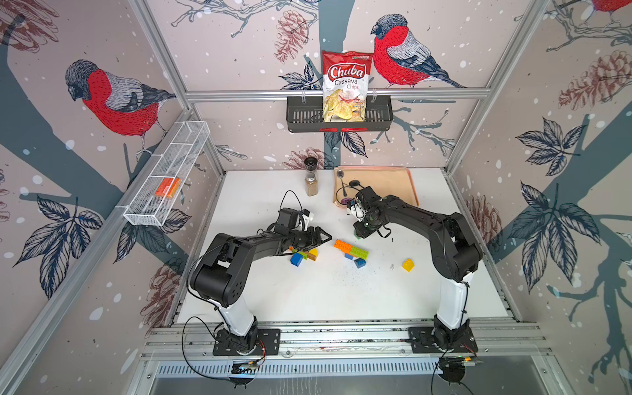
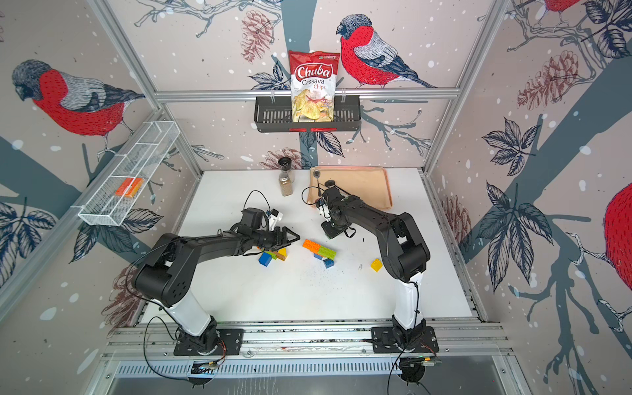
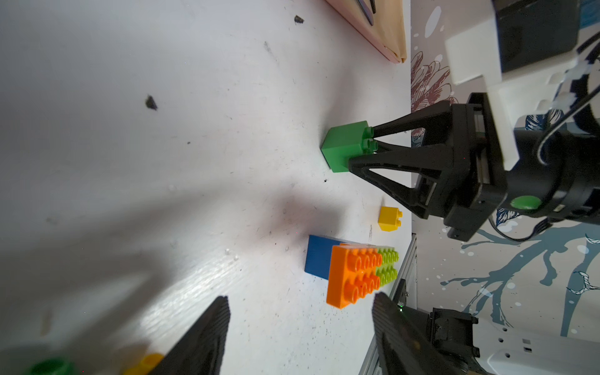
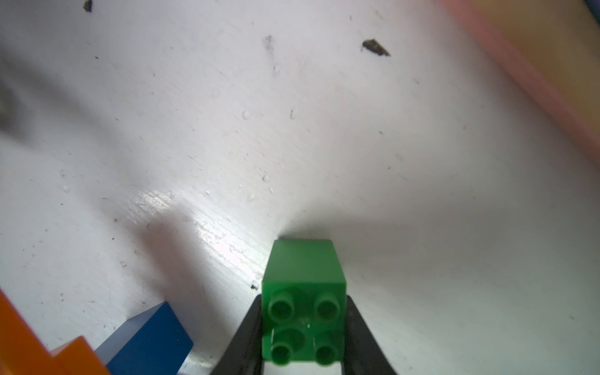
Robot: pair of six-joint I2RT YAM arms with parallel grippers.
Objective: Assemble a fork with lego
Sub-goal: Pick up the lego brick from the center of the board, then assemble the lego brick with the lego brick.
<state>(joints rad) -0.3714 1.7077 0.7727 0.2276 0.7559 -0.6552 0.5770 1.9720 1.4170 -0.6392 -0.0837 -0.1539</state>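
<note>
The chip bag point(image 1: 345, 85) reads "Chuba"; below it, "Cassava Chips".

Both top views sit high over my arm bases point(image 1: 246, 342), well apart from the orange brick point(image 1: 341, 245), looking steeply down past it toward the back wall point(image 1: 260, 143); they share nearly the whole scene. My left wrist camera rides low, near the orange brick point(image 3: 352, 276), facing across it to my right claw point(image 3: 362, 146). My right wrist camera looks down from close by, the orange brick point(image 4: 19, 341) cut by its frame edge. Both wrist views share the green brick point(image 3: 341, 146) just beyond it.
</note>
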